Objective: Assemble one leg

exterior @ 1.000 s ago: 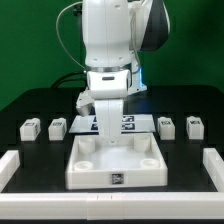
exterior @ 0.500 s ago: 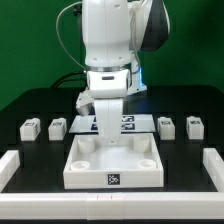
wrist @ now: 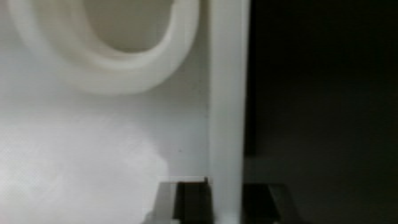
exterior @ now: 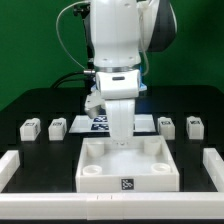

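Four small white legs with tags stand in a row: two at the exterior view's left (exterior: 30,127) (exterior: 58,126), two at its right (exterior: 166,125) (exterior: 194,125). My gripper (exterior: 120,137) touches none of them. It is shut on the far rim of the large white square tray-like piece (exterior: 100,178), which rests on the table in front. In the wrist view the gripper (wrist: 228,187) has its dark fingers (wrist: 187,205) either side of the thin rim (wrist: 228,100), and a round socket (wrist: 128,50) shows inside the tray.
The marker board (exterior: 100,122) lies behind the tray, partly hidden by the arm. White L-shaped fences stand at the front left (exterior: 8,166) and front right (exterior: 214,166) of the black table.
The arm and the tray-like piece have slid together toward the exterior view's right. The legs have not moved.
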Robot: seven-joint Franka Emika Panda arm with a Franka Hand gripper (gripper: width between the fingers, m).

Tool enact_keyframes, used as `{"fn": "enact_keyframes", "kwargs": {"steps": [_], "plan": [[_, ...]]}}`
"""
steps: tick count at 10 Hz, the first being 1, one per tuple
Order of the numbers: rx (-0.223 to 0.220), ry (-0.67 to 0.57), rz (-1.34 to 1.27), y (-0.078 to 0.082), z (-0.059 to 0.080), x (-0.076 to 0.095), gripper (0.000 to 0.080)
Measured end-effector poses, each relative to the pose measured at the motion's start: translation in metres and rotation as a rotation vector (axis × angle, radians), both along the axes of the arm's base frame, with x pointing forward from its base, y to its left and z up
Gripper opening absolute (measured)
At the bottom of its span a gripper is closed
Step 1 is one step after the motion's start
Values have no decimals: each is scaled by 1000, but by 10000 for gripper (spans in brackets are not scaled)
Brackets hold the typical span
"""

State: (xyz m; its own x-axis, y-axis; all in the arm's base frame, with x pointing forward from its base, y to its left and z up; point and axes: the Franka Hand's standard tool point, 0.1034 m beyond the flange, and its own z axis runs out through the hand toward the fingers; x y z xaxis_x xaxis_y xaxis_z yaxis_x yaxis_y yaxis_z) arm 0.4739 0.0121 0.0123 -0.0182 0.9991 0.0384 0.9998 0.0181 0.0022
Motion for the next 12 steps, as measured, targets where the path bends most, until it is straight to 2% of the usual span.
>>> {"fn": "enact_keyframes", "kwargs": {"steps": [2,4,10,11,12], "plan": [[21,-11,-41,27,1,24,58],[32,-11,-71,52,1,27,58],[27,-10,-68,50,0,27,58],[26,-10,-68,50,0,27,139],[26,-10,-69,49,0,27,311]]}}
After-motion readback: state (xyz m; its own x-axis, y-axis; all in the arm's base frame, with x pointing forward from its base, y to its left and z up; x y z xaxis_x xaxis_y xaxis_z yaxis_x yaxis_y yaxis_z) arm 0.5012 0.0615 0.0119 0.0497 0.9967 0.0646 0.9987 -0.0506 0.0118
